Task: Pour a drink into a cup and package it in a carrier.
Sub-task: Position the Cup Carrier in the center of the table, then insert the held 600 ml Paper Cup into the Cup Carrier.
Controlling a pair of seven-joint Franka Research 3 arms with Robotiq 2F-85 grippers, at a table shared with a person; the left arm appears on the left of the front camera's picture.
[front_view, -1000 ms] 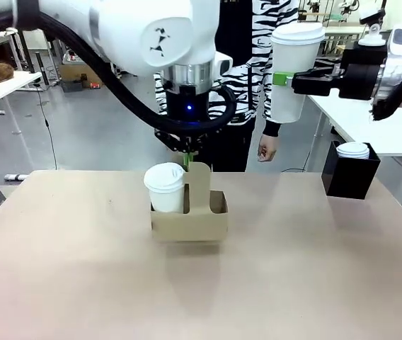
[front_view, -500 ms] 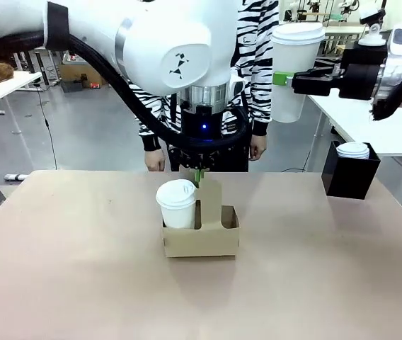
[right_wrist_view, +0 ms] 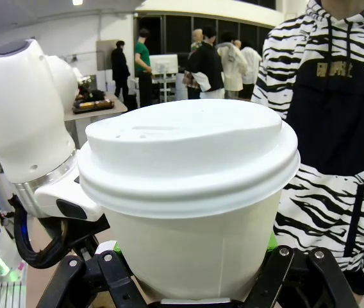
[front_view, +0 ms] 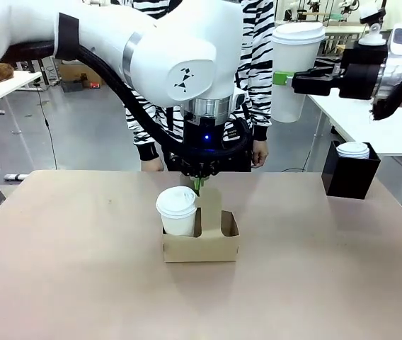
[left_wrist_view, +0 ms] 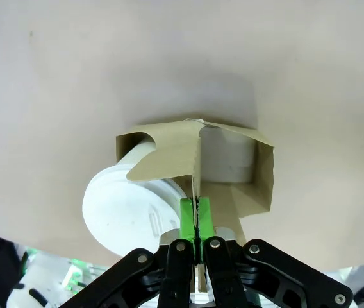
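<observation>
Front view, nearest first: note the carrier (front_view: 201,244) low at the middle of the table (front_view: 81,283), one lidded cup (front_view: 177,210) upright in its left slot, right slot empty. Just behind, note the left gripper (front_view: 199,185) pinched fully shut on the upright handle (front_view: 210,205). Farther off, high right, find the right gripper (front_view: 280,78) clamped round a second lidded cup (front_view: 291,71), upright, well apart from the empty slot on that arm's side.
</observation>
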